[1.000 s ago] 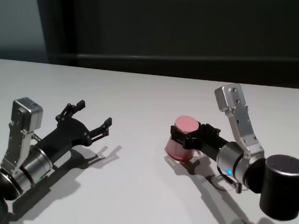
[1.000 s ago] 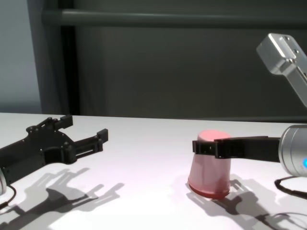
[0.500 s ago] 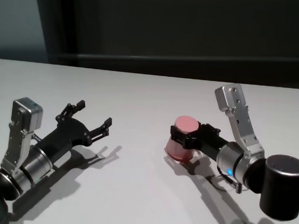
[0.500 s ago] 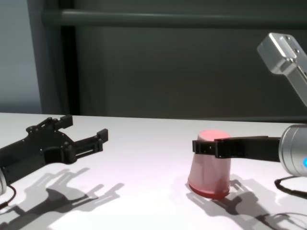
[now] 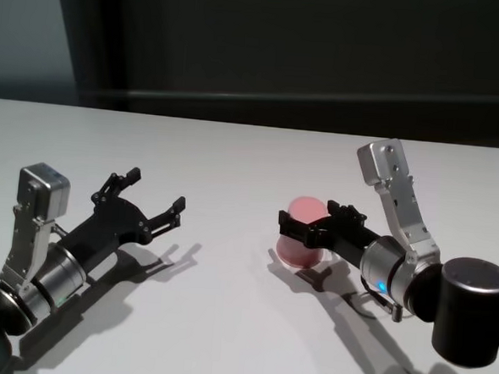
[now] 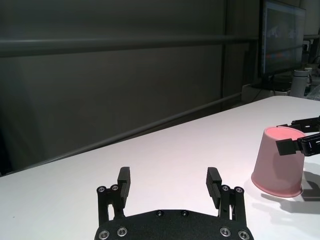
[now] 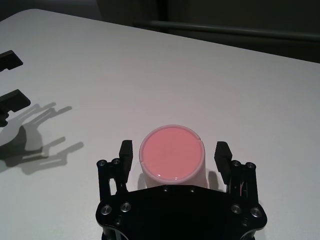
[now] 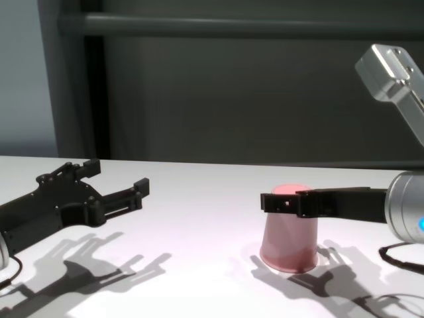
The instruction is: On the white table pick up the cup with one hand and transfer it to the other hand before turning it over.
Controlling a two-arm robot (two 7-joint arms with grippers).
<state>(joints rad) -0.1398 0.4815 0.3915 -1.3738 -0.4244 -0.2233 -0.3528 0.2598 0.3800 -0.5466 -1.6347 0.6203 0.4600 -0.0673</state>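
Looking down from the head, the cup stands upside down on the white bench, flat base up, with the right end effector straddling it near the top. The left end effector hovers well apart, spread wide and empty.

From the left wrist, the cup sits off to one side, its wide rim on the bench.

From the right wrist, the fingers flank the pink base with a visible gap on each side: open, gripping nothing.

From the chest, the fingers cross the cup just below its base. Closing that high on a smooth, tapered wall could, I judge, let the cup slip downward out of the grip or tip.
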